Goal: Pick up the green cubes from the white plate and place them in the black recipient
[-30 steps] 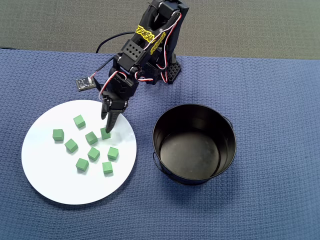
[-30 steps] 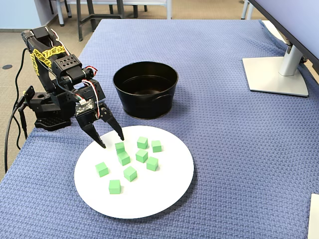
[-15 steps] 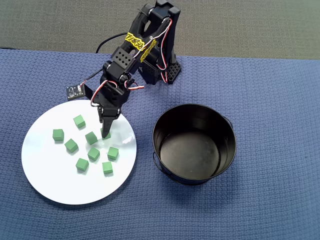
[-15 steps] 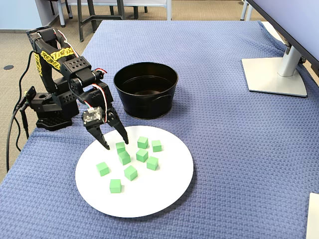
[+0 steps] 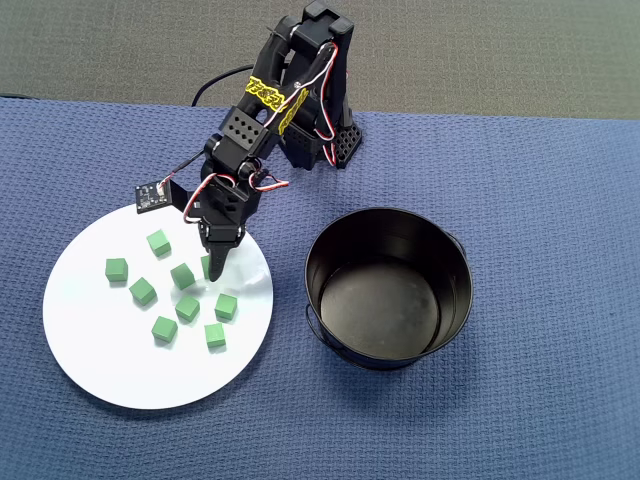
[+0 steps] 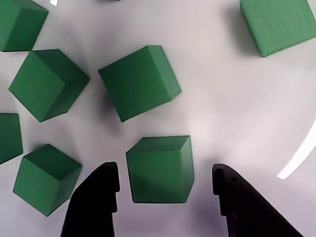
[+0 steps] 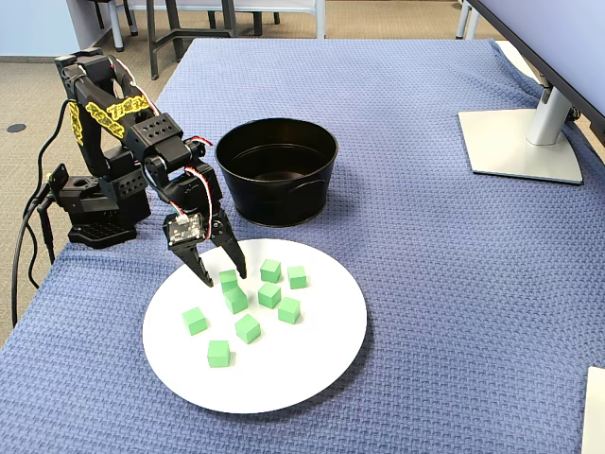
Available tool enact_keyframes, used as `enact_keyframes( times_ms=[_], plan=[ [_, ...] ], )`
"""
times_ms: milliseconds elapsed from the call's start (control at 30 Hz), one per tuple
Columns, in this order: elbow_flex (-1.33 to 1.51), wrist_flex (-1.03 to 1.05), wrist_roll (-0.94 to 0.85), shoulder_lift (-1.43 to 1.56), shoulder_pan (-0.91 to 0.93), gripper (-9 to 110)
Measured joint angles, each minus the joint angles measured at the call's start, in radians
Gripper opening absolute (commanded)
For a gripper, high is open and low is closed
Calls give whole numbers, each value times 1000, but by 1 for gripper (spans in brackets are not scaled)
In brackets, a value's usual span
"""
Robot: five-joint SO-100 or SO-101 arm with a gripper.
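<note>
Bright green cubes (image 5: 182, 275) on a plain white plate (image 5: 90, 340), glossy black pot (image 5: 388, 290), waffle-textured blue cloth (image 5: 540, 220).

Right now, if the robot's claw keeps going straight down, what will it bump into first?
Probably the green cube sitting between its open fingers, with the white plate right underneath; the gripper straddles that cube.

In the overhead view, the gripper (image 5: 214, 268) covers most of one green cube (image 5: 206, 264) near the plate's upper right. In the wrist view, cubes at the left edge (image 6: 9, 136) and upper right corner (image 6: 279, 22) are cut off, and the fingers (image 6: 94, 202) run off the bottom.
</note>
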Motion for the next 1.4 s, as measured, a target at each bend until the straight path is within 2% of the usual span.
enact_keyframes(
  times_ms=[167,333,633,767,900,1100,1233,1400],
  plan=[
    [0,0,0,0,2,4],
    [0,-6,0,0,-6,1],
    [0,-12,5,0,-3,0],
    [0,9,64,38,-3,0],
    [-12,153,147,209,-3,0],
    [-127,529,311,572,-95,0],
    [-225,738,410,784,-218,0],
    [-281,810,554,893,-462,0]
  ],
)
